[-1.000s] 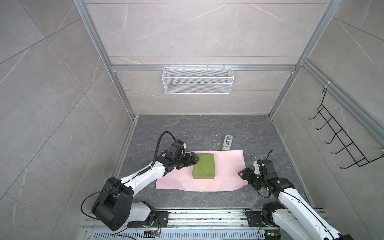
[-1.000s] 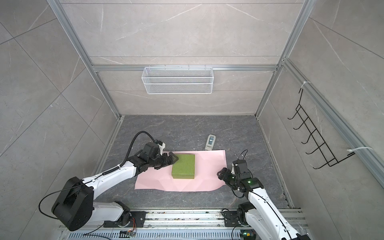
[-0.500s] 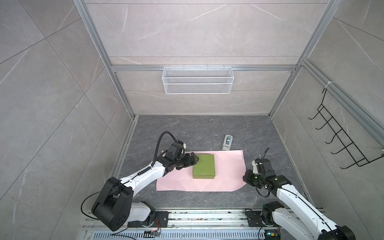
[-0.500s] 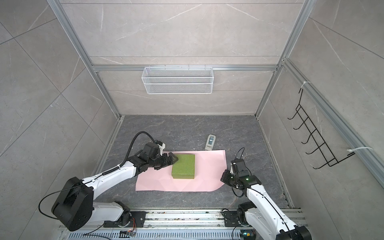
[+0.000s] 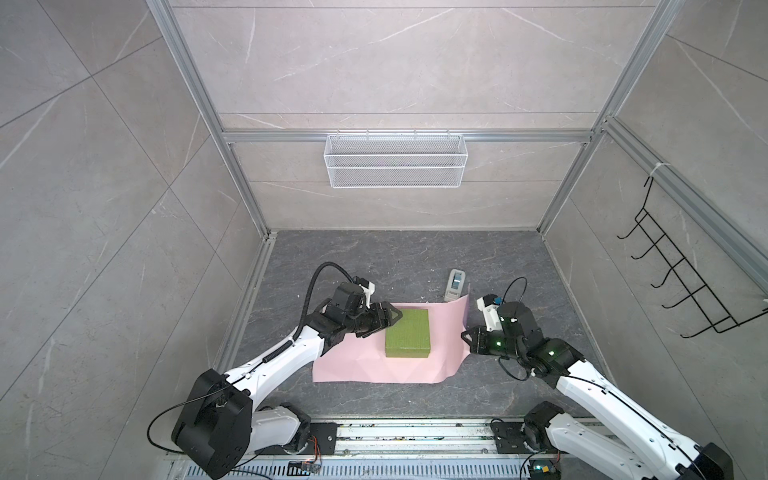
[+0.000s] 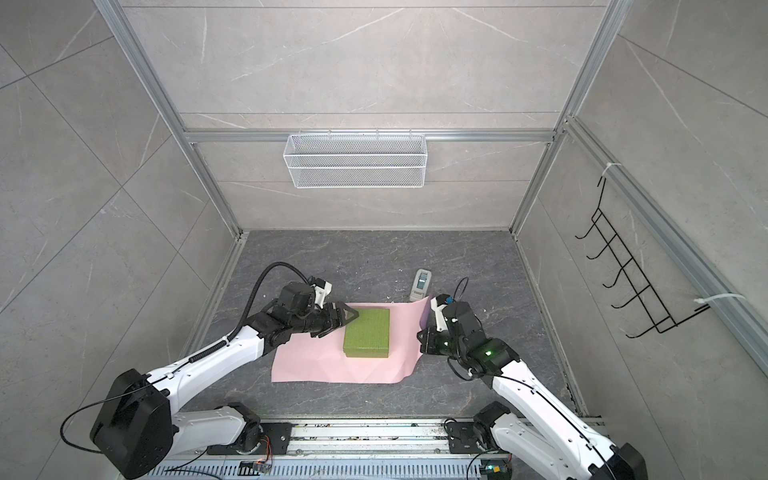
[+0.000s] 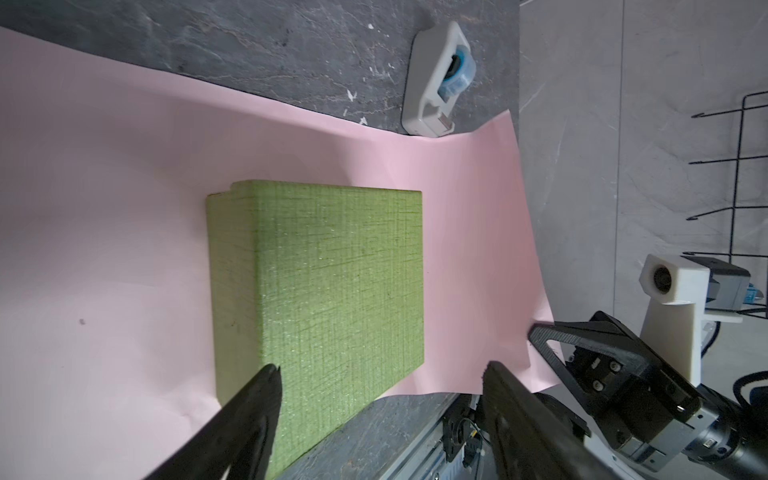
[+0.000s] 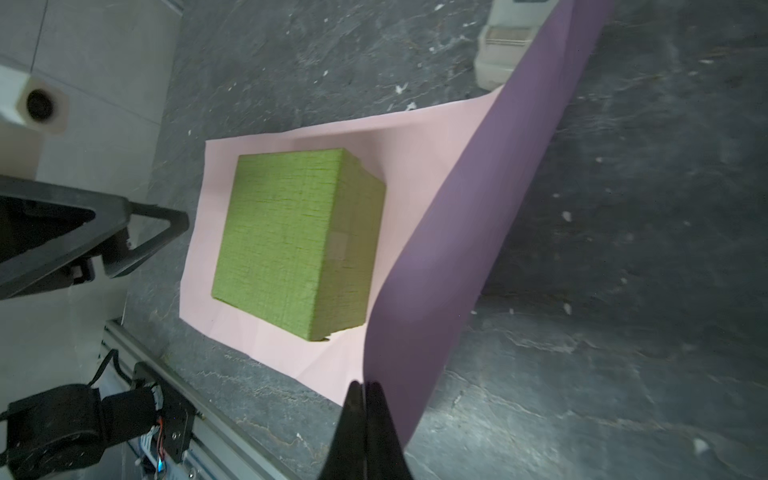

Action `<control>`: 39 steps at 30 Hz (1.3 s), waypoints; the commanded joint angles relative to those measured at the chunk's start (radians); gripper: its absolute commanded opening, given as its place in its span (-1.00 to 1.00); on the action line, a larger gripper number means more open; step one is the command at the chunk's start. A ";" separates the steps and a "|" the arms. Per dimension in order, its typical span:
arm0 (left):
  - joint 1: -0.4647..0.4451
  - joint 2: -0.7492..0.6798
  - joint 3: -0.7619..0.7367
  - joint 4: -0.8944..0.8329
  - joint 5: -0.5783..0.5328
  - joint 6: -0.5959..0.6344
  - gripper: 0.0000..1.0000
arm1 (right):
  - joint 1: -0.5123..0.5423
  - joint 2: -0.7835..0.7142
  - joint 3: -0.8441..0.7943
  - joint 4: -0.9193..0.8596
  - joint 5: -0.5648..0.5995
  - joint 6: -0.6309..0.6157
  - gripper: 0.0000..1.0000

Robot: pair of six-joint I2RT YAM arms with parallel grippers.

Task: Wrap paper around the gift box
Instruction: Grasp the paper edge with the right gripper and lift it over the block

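Observation:
The olive-green gift box (image 5: 407, 338) (image 6: 367, 332) lies flat on the paper (image 5: 353, 365) (image 6: 316, 365), pink face up. My left gripper (image 5: 395, 325) (image 6: 352, 315) hovers open at the box's left side, fingers spread wide with nothing held between them (image 7: 380, 370). My right gripper (image 5: 465, 337) (image 6: 420, 334) (image 8: 365, 386) is shut on the paper's right edge. That edge is raised off the floor, showing its lilac-purple underside (image 8: 478, 208). The box (image 8: 291, 237) stays uncovered.
A grey-white tape dispenser (image 5: 455, 284) (image 6: 420, 284) (image 7: 440, 79) stands just behind the paper's far right corner. A white wire basket (image 5: 395, 166) hangs on the back wall, a black hook rack (image 5: 681, 282) on the right wall. The arms' rail (image 5: 374, 440) runs along the front.
My right gripper has shut on the paper's right edge and lifted it, so the edge now stands up. The left arm has hardly moved.

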 commanded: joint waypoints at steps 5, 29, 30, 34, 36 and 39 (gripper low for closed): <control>-0.051 0.096 0.120 0.098 0.106 -0.070 0.56 | 0.168 0.114 0.069 0.124 0.076 0.049 -1.00; -0.073 0.267 0.184 0.039 0.063 -0.039 -0.32 | 0.430 0.398 0.163 0.313 0.250 0.161 -1.00; -0.075 0.267 0.185 0.032 0.058 -0.036 -0.34 | 0.432 0.400 0.164 0.315 0.252 0.163 -1.00; -0.075 0.261 0.184 0.008 0.030 -0.019 -0.48 | 0.435 0.410 0.163 0.326 0.259 0.168 -1.00; -0.075 0.261 0.185 0.007 0.019 -0.011 -0.56 | 0.437 0.418 0.161 0.336 0.257 0.173 -1.00; -0.075 0.269 0.186 0.011 0.010 -0.006 -0.64 | 0.442 0.429 0.160 0.357 0.253 0.182 -1.00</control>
